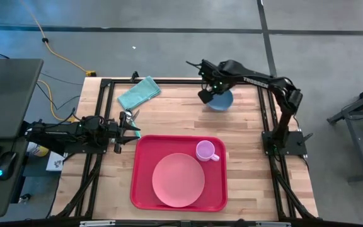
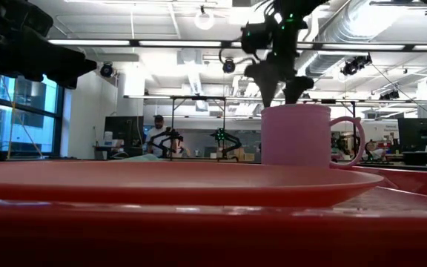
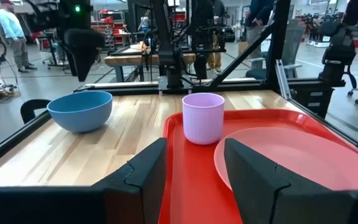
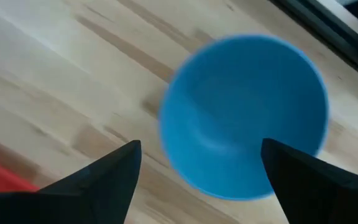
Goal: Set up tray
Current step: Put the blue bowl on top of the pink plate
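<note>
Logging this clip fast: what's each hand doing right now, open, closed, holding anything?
Left hand: open, empty, at the tray's edge.
Right hand: open, empty, above the blue bowl.

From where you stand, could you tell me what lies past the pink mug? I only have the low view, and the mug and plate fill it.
Observer: A round blue bowl sits on the bare wooden table, beyond the large red plastic tray and off it.
Operator: Thank you. Is the right tool holding that bowl?
Observer: No. The right tool hangs above the bowl with its fingers spread wide and nothing between them.
Operator: And where is the left tool, please?
Observer: The left tool waits at the tray's left edge, level with the far corner, pointing across towards the pink mug.
</note>
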### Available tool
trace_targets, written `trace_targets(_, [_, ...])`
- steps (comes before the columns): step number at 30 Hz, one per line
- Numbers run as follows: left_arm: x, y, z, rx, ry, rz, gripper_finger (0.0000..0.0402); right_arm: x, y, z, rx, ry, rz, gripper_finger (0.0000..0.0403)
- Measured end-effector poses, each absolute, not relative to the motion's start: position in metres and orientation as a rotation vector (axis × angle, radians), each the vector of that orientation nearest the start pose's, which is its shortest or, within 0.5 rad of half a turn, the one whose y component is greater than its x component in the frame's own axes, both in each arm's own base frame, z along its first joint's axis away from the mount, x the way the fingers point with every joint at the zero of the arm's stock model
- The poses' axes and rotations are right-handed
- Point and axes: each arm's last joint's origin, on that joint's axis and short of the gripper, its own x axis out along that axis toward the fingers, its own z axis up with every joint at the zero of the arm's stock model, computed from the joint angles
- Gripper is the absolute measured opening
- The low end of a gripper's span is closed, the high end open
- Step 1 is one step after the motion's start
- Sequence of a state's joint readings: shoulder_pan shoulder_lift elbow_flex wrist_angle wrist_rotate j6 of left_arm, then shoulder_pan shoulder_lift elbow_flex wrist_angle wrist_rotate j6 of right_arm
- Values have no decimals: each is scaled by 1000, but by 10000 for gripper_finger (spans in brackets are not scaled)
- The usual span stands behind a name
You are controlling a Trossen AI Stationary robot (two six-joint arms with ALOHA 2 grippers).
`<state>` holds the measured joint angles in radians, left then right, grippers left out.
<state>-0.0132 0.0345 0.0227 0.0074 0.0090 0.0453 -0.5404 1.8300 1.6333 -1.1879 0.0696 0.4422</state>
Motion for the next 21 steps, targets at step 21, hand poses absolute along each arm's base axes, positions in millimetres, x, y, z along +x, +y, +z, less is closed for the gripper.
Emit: trace_targets(21, [99, -2, 169, 42, 6, -21, 193, 336, -194, 220, 743, 1321, -774, 308])
